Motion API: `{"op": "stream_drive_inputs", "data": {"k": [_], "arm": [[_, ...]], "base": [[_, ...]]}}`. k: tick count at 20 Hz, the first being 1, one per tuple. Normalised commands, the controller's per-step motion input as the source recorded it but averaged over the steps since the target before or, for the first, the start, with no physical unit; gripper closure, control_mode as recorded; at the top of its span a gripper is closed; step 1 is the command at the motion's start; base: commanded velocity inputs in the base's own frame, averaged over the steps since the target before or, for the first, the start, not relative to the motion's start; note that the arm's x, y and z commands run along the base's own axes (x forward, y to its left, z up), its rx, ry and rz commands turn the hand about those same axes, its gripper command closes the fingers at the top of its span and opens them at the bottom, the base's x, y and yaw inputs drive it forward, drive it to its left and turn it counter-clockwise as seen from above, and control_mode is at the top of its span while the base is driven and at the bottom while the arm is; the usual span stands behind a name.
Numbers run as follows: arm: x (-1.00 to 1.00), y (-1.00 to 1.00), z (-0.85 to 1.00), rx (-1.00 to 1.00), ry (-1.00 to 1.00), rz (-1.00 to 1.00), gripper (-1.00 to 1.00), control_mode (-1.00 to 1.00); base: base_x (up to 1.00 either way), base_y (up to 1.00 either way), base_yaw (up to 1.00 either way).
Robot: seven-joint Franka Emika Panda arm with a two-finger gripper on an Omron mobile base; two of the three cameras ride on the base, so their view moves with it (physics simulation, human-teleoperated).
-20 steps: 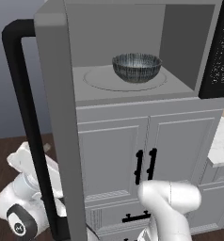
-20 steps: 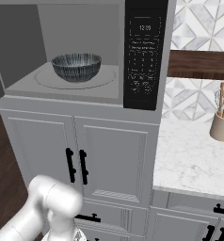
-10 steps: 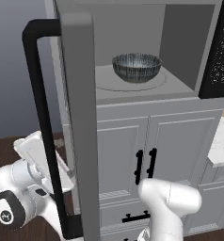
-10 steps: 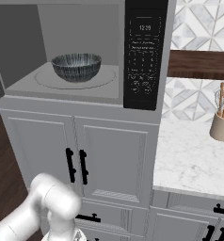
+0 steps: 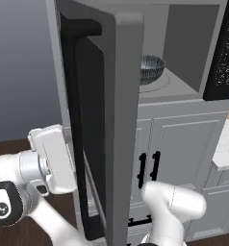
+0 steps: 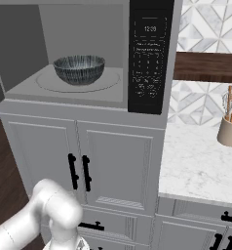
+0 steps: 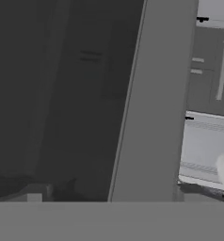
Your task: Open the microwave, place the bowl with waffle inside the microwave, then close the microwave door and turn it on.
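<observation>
The tool is spread wide with nothing in it, pressed against the outer face of the door just beside its low edge. Beyond the door, the bowl sits on the turntable inside the microwave. To close cleanly, I judge, push steadily, flat on the frame, and follow the door's arc until it latches.

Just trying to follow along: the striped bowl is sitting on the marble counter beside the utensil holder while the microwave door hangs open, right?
Not quite. The bowl sits inside the microwave, on its turntable, not on the marble counter; the right base view shows it. The microwave door does hang open.
</observation>
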Motion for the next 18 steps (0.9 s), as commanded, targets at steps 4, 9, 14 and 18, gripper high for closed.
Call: {"op": "stream_drive_inputs", "data": {"k": [4,9,14,18], "arm": [[0.04,-0.52,0.14,0.12,0.00,0.21,-1.00,-1.00],[0.10,-0.54,0.05,0.13,-0.07,0.24,-1.00,-1.00],[0.10,-0.50,0.09,0.13,-0.13,0.24,-1.00,-1.00],[0.07,-0.50,0.08,0.13,-0.13,0.24,-1.00,-1.00]], "base": [[0.00,0.00,0.00],[0.00,0.00,0.00],[0.00,0.00,0.00],[0.00,0.00,0.00]]}}
